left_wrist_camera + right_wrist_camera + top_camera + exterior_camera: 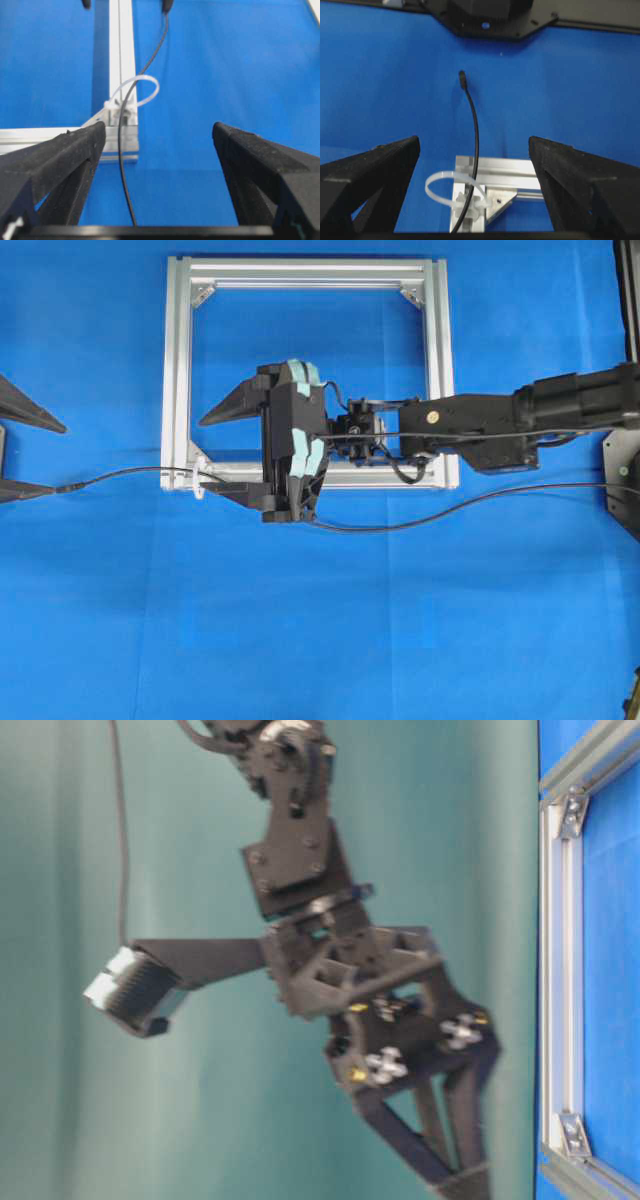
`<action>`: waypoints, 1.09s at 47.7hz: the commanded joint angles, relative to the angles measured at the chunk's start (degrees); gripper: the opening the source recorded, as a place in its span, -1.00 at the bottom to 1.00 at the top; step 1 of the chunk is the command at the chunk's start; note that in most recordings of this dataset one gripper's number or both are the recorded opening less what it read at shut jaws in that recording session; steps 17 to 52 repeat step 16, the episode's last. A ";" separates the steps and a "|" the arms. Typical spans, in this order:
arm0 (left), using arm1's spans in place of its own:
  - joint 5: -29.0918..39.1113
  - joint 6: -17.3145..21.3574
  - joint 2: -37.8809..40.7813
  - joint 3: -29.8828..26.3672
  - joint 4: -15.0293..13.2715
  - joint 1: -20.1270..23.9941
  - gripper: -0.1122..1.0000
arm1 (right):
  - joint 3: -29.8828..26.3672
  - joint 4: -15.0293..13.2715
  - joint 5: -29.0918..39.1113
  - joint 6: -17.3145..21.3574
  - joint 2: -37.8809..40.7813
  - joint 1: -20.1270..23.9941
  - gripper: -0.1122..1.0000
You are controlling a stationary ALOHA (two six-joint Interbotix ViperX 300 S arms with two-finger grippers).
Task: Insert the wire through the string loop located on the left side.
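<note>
Right wrist view — thin black wire through whitish string loop, right end effector agape.

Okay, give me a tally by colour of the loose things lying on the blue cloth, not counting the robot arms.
Silver: 1, the square aluminium frame
Black: 1, the thin black wire with a plug tip
White: 1, the small whitish string loop at the frame's corner
Total: 3
</note>
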 commanded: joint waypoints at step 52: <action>-0.79 0.00 0.44 -0.79 0.09 0.18 0.69 | -0.53 0.00 2.11 0.00 -4.83 -0.18 0.92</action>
